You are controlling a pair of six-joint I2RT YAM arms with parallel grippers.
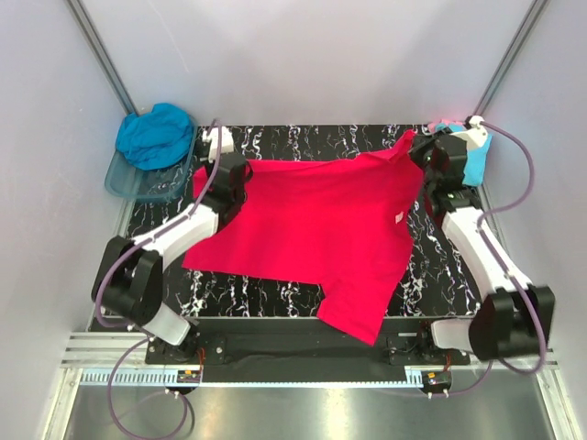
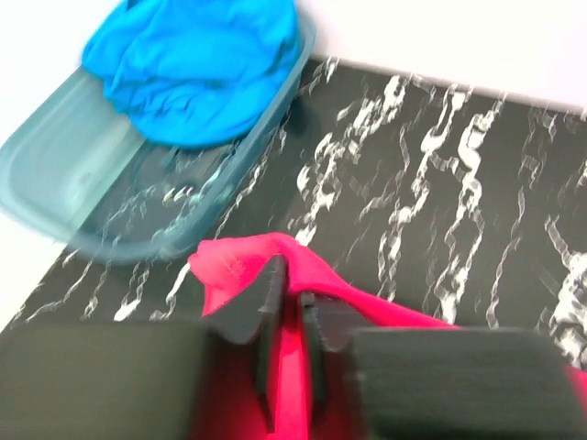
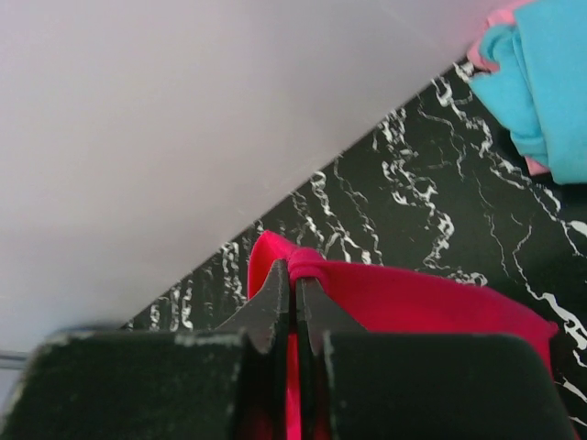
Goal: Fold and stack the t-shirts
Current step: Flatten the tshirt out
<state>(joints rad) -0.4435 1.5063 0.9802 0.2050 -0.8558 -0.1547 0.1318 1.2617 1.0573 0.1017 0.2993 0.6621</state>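
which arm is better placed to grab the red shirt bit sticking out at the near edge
Probably the right: the red t-shirt sticks out right of centre, near the right arm's base. The right hand and left hand both grip its far corners.

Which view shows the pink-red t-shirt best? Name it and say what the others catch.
Top external: the whole pink-red t-shirt lies spread over the table, both far corners gripped. Left wrist shows only a bunched corner pinched in the left hand; right wrist only a fold pinched in the right hand.
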